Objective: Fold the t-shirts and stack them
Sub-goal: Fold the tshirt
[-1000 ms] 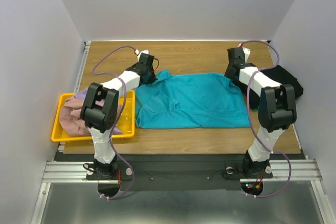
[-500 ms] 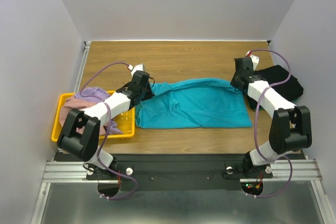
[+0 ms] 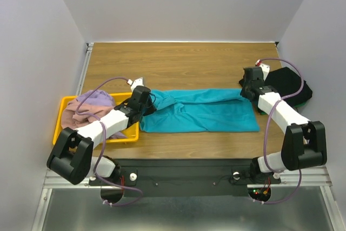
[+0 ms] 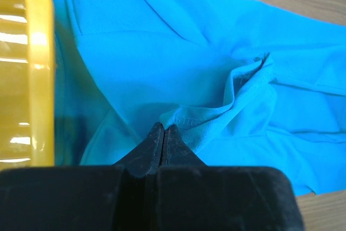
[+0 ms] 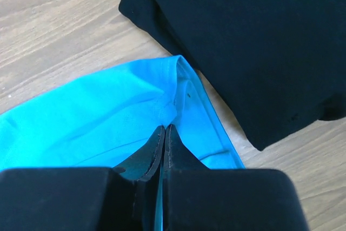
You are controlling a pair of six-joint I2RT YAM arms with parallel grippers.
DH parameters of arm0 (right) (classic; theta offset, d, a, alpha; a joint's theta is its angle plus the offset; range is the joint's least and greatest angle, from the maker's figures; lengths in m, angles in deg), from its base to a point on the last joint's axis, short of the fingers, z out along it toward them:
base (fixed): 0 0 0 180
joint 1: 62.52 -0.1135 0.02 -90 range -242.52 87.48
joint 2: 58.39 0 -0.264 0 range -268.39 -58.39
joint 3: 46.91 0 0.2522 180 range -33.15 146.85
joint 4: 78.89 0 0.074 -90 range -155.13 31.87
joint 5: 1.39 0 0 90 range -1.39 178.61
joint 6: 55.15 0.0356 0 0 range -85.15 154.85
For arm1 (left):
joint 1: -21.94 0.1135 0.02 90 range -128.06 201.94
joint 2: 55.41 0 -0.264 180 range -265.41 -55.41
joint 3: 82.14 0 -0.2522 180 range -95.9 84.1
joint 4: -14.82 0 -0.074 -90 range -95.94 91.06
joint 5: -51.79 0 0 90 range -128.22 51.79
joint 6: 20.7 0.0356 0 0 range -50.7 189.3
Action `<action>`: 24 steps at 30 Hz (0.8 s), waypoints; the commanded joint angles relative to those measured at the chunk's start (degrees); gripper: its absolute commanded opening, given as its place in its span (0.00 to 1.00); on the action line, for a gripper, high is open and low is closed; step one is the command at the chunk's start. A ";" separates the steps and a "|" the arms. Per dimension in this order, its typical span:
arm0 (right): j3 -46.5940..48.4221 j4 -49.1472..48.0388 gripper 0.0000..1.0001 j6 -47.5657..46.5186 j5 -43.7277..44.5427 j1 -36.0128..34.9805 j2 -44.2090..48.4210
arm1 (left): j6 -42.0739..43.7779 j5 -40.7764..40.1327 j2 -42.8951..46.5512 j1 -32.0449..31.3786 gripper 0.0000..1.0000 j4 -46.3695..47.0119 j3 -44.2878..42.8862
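A teal cloth t-shirt point(image 3: 200, 111) lies as a long, rumpled band across the middle of the brown wooden desk point(image 3: 178, 63), running from 9 o'clock to 3 o'clock. The left gripper point(image 4: 164, 129) is clenched on a raised fold of its 9 o'clock end, jaws pressed together with teal fabric pinched at the tips. The right gripper point(image 5: 165, 129) is likewise clamped on the hem at the 3 o'clock end. Just beyond that end, at the desk's 3 o'clock edge, sits a folded black cloth t-shirt point(image 3: 289, 82), near the teal one. At 8 o'clock a yellow plastic tray point(image 3: 60, 117) touches the teal shirt's end and holds a crumpled lavender t-shirt point(image 3: 97, 100) and a dusty pink t-shirt point(image 3: 73, 116).
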State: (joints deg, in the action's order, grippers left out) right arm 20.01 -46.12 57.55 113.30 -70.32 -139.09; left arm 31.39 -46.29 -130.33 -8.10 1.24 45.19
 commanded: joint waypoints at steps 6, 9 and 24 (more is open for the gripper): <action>-4.91 -1.08 0.07 0.68 3.18 0.50 3.80 | -4.01 -0.01 2.58 -1.42 0.00 0.26 4.73; -6.32 -0.12 0.14 1.91 5.10 0.50 3.98 | -4.54 -2.11 3.45 -2.12 0.36 -4.29 3.16; -0.35 12.91 1.00 6.49 2.66 0.50 12.33 | -3.67 -10.82 6.98 -12.50 0.99 -10.13 -8.62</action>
State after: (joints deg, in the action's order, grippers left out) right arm 17.02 -33.18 64.65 121.65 -70.08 -128.60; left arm 26.23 -52.87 -121.89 -20.47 -8.72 40.25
